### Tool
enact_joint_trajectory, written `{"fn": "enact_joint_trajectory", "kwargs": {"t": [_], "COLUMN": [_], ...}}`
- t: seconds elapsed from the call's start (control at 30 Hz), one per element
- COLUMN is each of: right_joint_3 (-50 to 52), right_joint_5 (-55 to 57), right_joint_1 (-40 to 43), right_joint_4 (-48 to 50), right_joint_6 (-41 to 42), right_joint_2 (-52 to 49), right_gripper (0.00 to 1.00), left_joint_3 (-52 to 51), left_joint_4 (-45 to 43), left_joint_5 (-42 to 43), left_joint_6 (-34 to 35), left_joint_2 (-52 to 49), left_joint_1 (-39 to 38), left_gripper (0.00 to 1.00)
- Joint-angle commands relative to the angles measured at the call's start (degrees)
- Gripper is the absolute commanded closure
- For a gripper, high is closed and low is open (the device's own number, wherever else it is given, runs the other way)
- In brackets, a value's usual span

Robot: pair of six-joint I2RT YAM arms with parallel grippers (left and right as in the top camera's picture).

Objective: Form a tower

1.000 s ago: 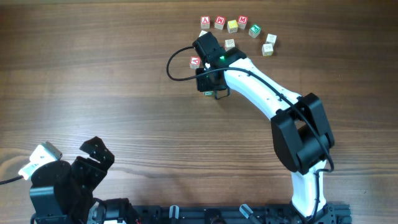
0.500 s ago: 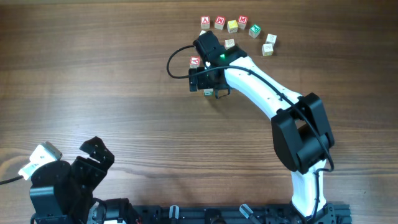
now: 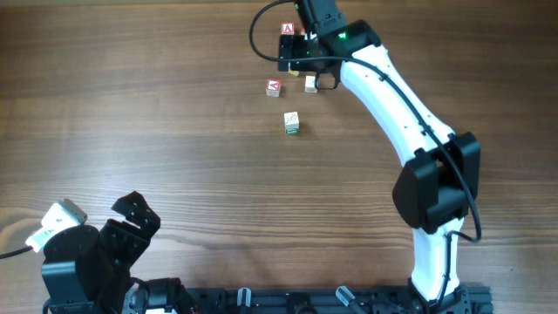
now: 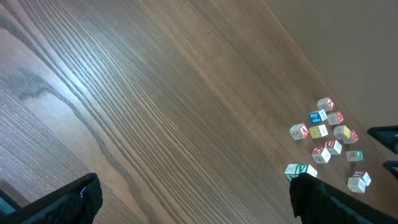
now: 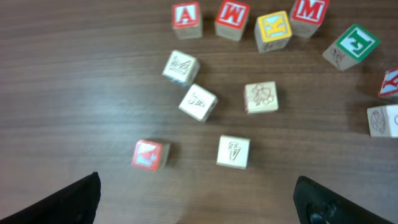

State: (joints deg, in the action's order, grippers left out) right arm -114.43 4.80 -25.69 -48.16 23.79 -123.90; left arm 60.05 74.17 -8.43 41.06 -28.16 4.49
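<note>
Over the far loose cubes (image 5: 198,102), right arm (image 3: 392,96) outstretched, tool (image 3: 307,61) wide open.

We saw the brown wooden table (image 3: 131,131) open across its middle, save a short column of pale wooden letter cubes (image 3: 291,123). The far edge was crowded by loose small letter cubes (image 5: 199,102) and the white right arm (image 3: 384,85).

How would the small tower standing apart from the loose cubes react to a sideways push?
The tower looks like loose cubes merely stacked, so it would probably topple or shear apart rather than slide whole. Its flat-faced, wooden-looking blocks should not roll far.
</note>
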Motion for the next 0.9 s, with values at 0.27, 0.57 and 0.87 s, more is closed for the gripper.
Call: {"fn": "enact_joint_trajectory", "kwargs": {"t": [0.27, 0.57, 0.87], "right_joint_3": [-0.7, -0.9, -1.6], "right_joint_5": [1.6, 4.2, 3.0], "right_joint_1": [0.3, 0.7, 0.4], "right_joint_4": [5.0, 5.2, -1.4], "right_joint_6": [3.2, 5.3, 3.1], "right_joint_2": [-15.7, -17.1, -1.7], "right_gripper": [0.09, 0.67, 0.76], "left_joint_3": [0.0, 0.0, 0.0], "left_joint_4": [-0.2, -0.2, -0.2], "left_joint_5": [0.5, 0.5, 0.5], "left_joint_6": [0.1, 0.1, 0.1], "left_joint_2": [0.2, 0.2, 0.2], "left_joint_1": [-0.3, -0.3, -0.3], "left_gripper": [0.0, 0.0, 0.0]}}
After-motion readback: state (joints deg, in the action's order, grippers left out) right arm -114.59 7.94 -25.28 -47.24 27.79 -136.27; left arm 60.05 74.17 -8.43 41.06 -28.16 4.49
